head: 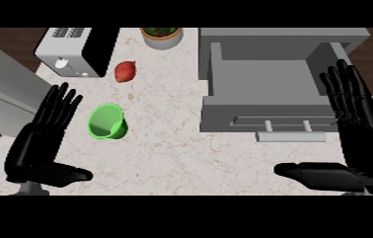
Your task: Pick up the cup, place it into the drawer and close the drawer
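A green cup [107, 122] lies tipped on the marbled counter [167, 148], its mouth facing the upper left. My left hand [40, 140] is open at the view's lower left, fingers straight and pointing up, just left of the cup without touching it. The grey drawer [266, 91] stands pulled open at the right, its inside bare, with a pale handle [290, 136] at its front. My right hand [350, 128] is open at the right edge, fingers up beside the drawer's right wall, thumb stretched left below the handle.
A white and black toaster [76, 52] stands at the back left. A red-brown sweet potato [125, 71] lies beside it. A potted plant [162, 36] sits at the back centre. A grey appliance edge [18, 96] runs along the left.
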